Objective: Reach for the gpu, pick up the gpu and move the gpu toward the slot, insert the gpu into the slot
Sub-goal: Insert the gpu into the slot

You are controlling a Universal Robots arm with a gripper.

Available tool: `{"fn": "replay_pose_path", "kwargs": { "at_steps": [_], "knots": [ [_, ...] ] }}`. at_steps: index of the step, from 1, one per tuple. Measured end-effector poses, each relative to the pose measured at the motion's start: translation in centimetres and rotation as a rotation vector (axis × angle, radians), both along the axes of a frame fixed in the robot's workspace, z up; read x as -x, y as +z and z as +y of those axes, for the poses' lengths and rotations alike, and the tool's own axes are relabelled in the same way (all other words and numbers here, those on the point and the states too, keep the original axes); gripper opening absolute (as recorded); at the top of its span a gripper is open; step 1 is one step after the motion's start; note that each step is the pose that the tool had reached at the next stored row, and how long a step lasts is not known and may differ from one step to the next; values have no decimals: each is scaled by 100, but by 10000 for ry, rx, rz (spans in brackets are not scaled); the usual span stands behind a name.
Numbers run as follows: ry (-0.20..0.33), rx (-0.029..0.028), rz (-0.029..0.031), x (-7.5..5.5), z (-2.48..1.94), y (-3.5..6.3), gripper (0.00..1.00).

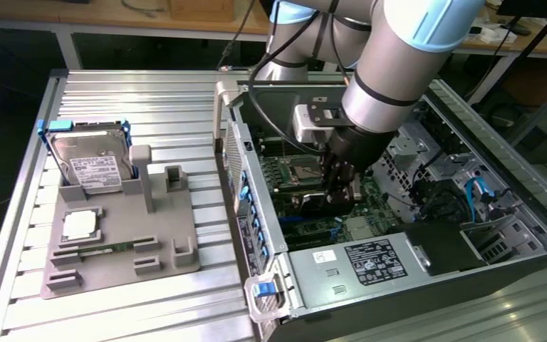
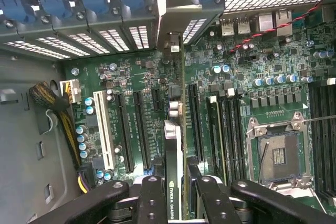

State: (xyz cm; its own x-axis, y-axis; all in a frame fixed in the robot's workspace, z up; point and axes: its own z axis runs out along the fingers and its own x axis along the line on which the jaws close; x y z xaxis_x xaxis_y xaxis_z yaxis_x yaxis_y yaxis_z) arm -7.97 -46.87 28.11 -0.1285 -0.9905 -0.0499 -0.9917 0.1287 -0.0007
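Note:
Inside the open computer case my gripper reaches down over the green motherboard. In the wrist view the gripper is shut on the gpu, a thin dark card seen edge-on with a green label. One black finger lies on each side of the card. Its silver bracket stands at the case's rear wall. The card runs parallel to the long expansion connectors and covers the slot under it. Blue connector strips show beside the gripper in the exterior view.
A white connector, the processor socket and memory slots lie around the card. A cable bundle hangs by the case wall. The power supply sits at the case rear. A hard drive stands in a grey fixture outside.

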Motion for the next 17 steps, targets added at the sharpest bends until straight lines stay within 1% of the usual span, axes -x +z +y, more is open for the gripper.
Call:
{"fn": "replay_pose_path", "kwargs": {
  "at_steps": [2, 8, 11, 17],
  "knots": [
    [-1, 10, -2, -3, 0, 8, 27],
    [1, 13, -1, -52, -1, 9, 27],
    [-2, 14, 0, -53, -2, 9, 27],
    [-34, 14, -1, -54, -35, 11, 27]
  ]
}}
